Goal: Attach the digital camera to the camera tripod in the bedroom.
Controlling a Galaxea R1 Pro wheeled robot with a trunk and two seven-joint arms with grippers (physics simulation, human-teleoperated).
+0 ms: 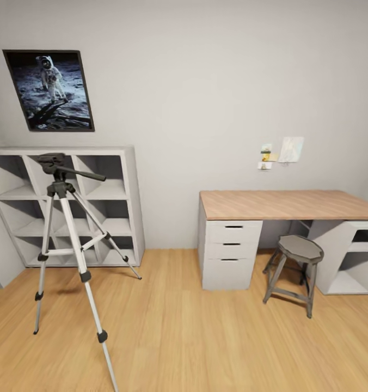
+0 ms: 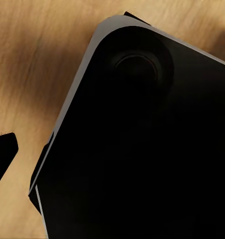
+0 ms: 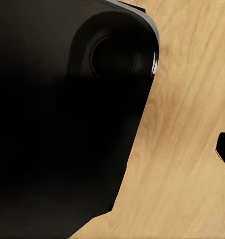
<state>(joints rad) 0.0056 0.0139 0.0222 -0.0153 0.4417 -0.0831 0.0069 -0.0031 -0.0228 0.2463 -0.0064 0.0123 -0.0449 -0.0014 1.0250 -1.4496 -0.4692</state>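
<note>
Currently the tall silver-legged tripod with black head (image 1: 61, 218) stands on the light wood plank floor (image 1: 195, 326) before the white cube shelf (image 1: 118, 207). Gripper positions and openings cannot be told; each wrist view shows dark robot bodywork over floor. Risk: the base clipping a splayed leg and toppling the tripod.

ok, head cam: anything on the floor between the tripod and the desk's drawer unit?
Nothing. In the head view, bare wood plank floor runs from the camera tripod to the desk's drawer unit. The stool stands beyond the drawers, under the desk.
</note>
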